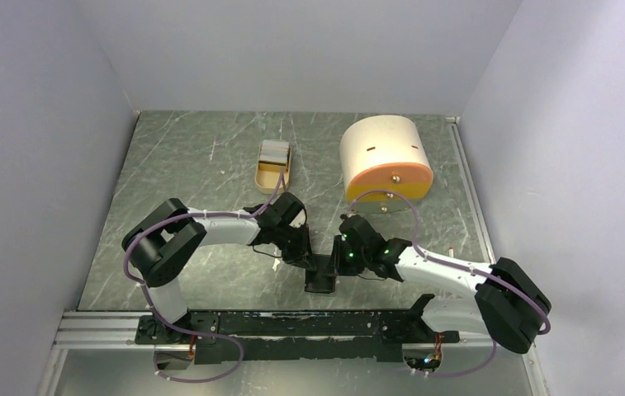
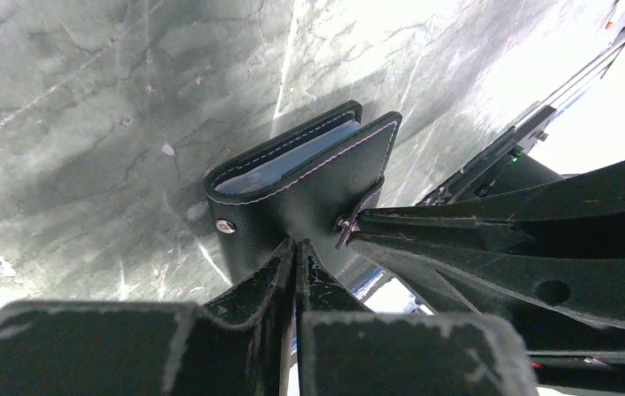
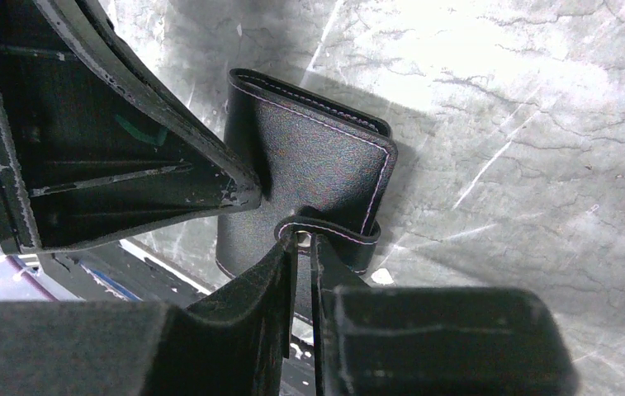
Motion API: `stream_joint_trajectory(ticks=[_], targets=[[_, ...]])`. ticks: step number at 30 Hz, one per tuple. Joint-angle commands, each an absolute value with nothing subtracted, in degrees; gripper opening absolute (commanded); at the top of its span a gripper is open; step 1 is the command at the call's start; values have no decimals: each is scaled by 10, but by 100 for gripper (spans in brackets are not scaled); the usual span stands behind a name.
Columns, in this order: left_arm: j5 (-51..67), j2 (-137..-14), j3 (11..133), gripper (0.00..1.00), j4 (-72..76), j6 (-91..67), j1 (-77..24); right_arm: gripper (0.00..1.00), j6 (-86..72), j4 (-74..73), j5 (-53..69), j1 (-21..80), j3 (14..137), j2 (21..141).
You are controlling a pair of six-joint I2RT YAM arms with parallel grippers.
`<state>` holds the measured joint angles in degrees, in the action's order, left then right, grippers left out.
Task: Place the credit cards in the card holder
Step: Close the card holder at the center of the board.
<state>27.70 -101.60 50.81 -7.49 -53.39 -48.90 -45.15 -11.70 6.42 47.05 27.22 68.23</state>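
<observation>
The black card holder (image 1: pixel 322 277) lies near the table's front edge, between both grippers. In the left wrist view it (image 2: pixel 300 177) stands slightly open, with blue-grey pockets showing inside. My left gripper (image 2: pixel 296 247) is shut and empty next to its cover. In the right wrist view my right gripper (image 3: pixel 300 241) is shut on the snap tab (image 3: pixel 338 235) of the card holder (image 3: pixel 317 161). In the top view the left gripper (image 1: pixel 302 254) and right gripper (image 1: pixel 340 257) almost touch. The credit cards (image 1: pixel 275 150), whitish-grey on top, lie in the tan tray (image 1: pixel 267 176) at the back.
A big cream-and-orange cylinder (image 1: pixel 385 158) lies on its side at the back right, behind my right arm. Grey walls close in the table on the left, back and right. The black mounting rail (image 1: pixel 292 326) runs along the front edge.
</observation>
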Motion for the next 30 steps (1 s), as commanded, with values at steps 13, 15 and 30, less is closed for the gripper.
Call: stream_joint_trajectory(ticks=[13, 15, 30], targets=[[264, -1017, 491, 9, -55, -532, -498, 15, -439, -181, -13, 488, 307, 734], [266, -1017, 490, 9, -52, -533, -499, 15, -442, -185, -20, 494, 310, 744], [275, -1019, 478, 9, -34, -533, -501, 16, -437, -183, -31, 507, 315, 854]])
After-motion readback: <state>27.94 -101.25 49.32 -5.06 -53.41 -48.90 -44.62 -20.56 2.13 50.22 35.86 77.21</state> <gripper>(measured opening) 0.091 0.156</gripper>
